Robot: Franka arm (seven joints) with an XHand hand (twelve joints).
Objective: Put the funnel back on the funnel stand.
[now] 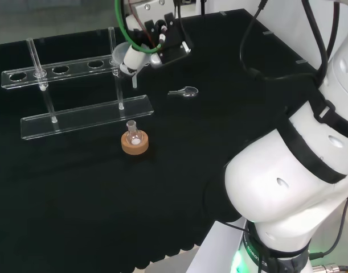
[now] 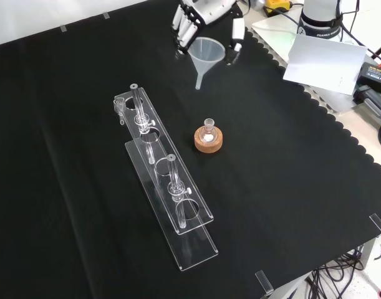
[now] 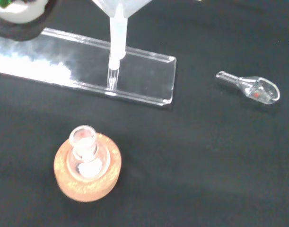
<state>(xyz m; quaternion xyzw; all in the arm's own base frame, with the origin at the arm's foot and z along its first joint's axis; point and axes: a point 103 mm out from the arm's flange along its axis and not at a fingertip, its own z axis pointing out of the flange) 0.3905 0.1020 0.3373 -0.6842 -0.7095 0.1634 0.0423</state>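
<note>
- In the front view we see the hand (image 2: 196, 15) at the top of the cloth with its fingers (image 2: 185, 28) curled round the rim of the clear funnel (image 2: 207, 53), thumb on the opposite side; the funnel hangs upright from them, spout down and clear of the cloth.
- In the head view the hand (image 1: 156, 37) holds the funnel (image 1: 127, 60) just beside the upper bar of the funnel stand (image 1: 65, 68), at that bar's right end; the spout points down past the bar.
- The stand is a clear plastic rack with a row of round holes in its upper bar and a flat base plate (image 1: 85, 116) below the fingers, to their left in the head view.
- In the wrist view the funnel's spout (image 3: 117, 47) hangs over the end of the base plate (image 3: 144, 78); we cannot tell whether it touches the stand.
- A small round flask (image 1: 133, 135) sits upright in a cork ring (image 1: 135, 145) on the cloth, nearer the camera than the fingers in the head view and beyond the base plate's edge.
- A small clear scoop (image 1: 185, 91) lies flat on the cloth below the fingers and to their right in the head view, well apart from the flask.
</note>
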